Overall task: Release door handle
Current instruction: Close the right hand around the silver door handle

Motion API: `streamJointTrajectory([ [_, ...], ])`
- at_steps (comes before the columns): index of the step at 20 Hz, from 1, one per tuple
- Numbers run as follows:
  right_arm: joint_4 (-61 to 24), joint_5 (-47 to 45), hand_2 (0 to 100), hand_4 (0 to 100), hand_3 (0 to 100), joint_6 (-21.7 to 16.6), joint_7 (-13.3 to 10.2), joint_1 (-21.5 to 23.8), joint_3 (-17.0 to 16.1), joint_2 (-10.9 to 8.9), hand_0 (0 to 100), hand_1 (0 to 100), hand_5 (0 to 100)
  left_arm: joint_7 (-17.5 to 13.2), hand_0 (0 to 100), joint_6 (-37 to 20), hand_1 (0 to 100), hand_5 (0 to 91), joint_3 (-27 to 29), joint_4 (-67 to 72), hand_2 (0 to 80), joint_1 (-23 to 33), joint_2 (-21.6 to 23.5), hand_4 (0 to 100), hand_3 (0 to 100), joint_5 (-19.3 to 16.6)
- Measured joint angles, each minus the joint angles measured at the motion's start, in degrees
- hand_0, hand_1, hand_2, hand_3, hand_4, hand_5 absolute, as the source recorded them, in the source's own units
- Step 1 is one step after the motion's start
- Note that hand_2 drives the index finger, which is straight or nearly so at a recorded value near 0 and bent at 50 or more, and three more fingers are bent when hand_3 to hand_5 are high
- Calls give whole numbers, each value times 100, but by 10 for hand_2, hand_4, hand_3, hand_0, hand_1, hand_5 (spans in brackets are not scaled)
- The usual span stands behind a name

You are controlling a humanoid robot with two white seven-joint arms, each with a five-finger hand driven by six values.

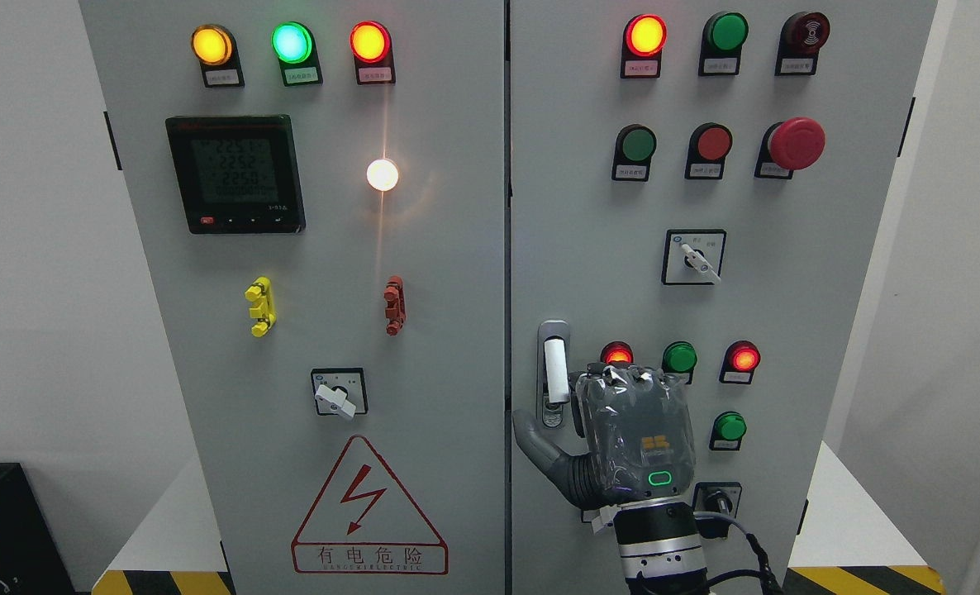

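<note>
The door handle (554, 372) sits upright in its recess at the left edge of the right cabinet door (787, 289), just left of my right robot hand (614, 438). My fingers are curled beside it, my thumb pointing out below it; I cannot tell whether they touch the handle. Lit indicator lamps (742, 359) glow just above my knuckles.

Hand (614, 438) right of door handle (554, 372) (just beside)
</note>
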Motion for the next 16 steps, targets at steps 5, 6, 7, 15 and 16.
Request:
streamJointTrajectory([
  [5,66,-26,989,972,1000,91,37,-56,-5,22,265,382,1000,0,120,0,556,0,0,0,0,0,0,0,0,0],
  [6,77,-31,989,971,1000,99,38,-63,-5,25,267,382,1000,0,120,0,556,0,0,0,0,0,0,0,0,0],
  [7,86,-35,989,971,1000,105,39,-67,-6,28,270,383,1000,0,120,0,556,0,0,0,0,0,0,0,0,1],
  [15,130,-56,988,971,1000,118,56,-83,-15,47,318,383,1000,0,120,0,556,0,0,0,0,0,0,0,0,-2],
  [16,132,-57,988,971,1000,118,56,-83,-18,48,319,383,1000,0,120,0,556,0,0,0,0,0,0,0,0,-2],
])
